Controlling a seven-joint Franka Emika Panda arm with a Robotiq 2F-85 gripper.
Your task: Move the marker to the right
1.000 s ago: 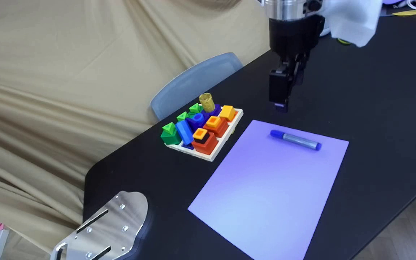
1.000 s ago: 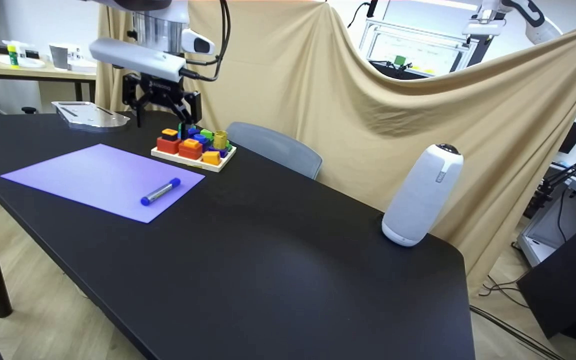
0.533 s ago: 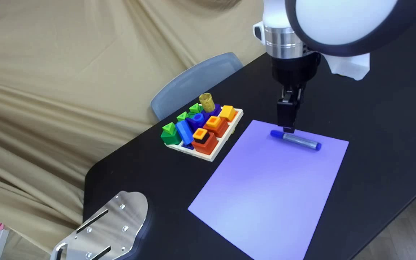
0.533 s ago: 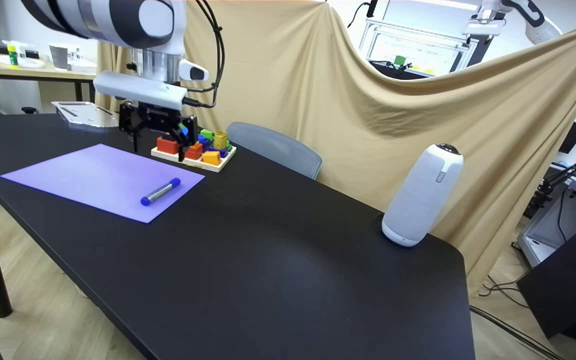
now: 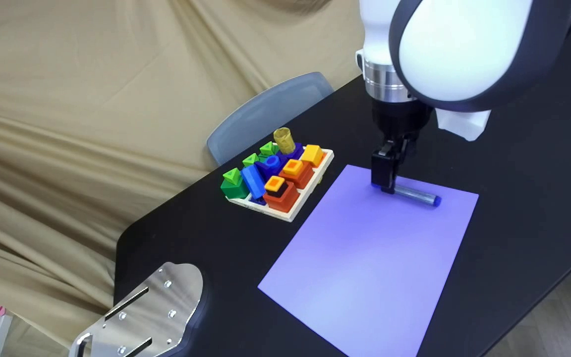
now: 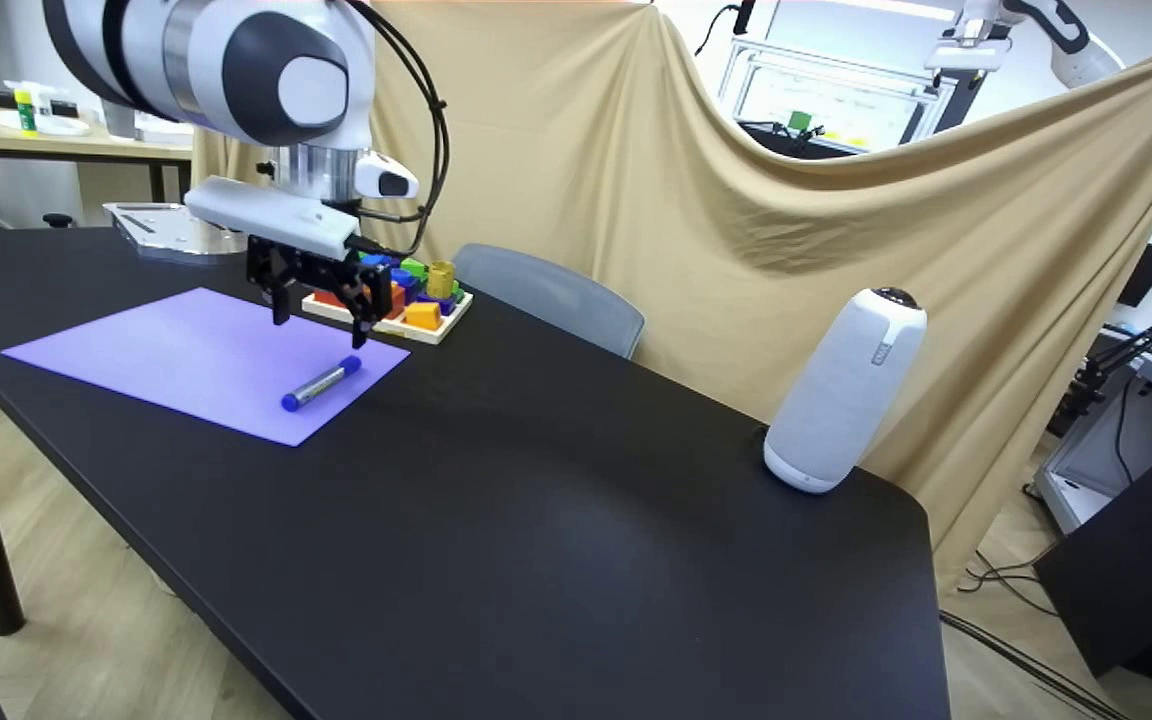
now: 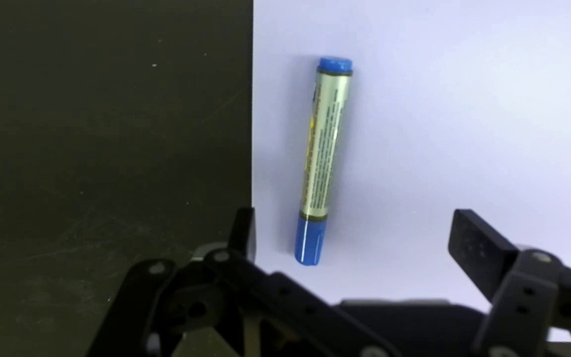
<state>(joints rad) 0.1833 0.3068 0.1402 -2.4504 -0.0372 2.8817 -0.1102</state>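
Observation:
The marker is silver with blue ends and lies on the pale purple sheet, near one edge. It shows in both exterior views and whole in the wrist view. My gripper is open and empty. In the wrist view the marker's cap end reaches between the fingers, nearer the left finger, touching neither. In an exterior view my gripper hangs above the sheet, short of the marker. In an exterior view a finger of my gripper hides part of the blue cap.
A white tray of coloured blocks stands beside the sheet; it also shows behind my gripper in an exterior view. A metal plate lies on the black table. A white speaker-like device stands at the table's far end.
My gripper has come down from above the table to just over the sheet at the marker's cap end. It stays open. The marker, sheet and blocks have not moved.

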